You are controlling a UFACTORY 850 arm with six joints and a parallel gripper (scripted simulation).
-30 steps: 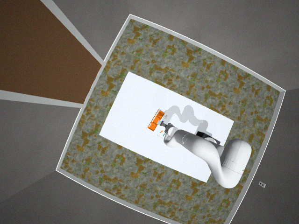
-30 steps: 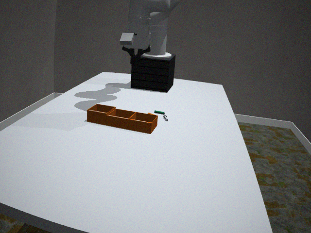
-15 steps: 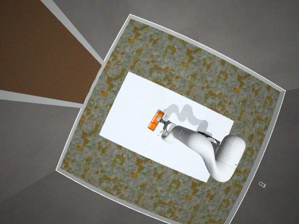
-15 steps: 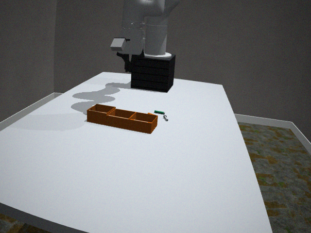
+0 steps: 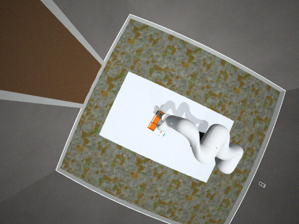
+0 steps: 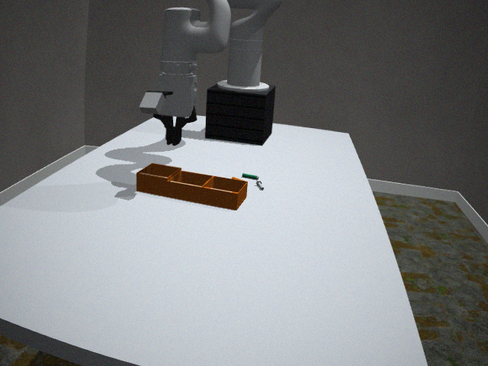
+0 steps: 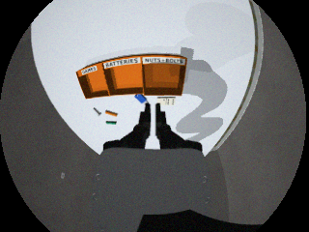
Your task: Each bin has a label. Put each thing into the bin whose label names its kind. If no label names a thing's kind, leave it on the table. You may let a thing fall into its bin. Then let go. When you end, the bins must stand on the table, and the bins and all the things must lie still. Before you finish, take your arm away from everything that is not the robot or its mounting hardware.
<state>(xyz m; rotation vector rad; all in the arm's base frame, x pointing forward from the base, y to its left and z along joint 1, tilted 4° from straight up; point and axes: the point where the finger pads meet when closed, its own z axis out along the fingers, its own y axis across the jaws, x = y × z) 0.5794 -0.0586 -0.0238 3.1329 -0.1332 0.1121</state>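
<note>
The gripper is hanging in the middle of the wrist view, its fingers a little apart and holding nothing. It should open wide before going down, then come straight over one small thing and squeeze it in the middle.

The orange bin row is sitting just above the gripper, with three parts; all three are looking bare inside. A blue thing is lying just below the bins. A green stick and a grey piece are resting right of the bins.
</note>
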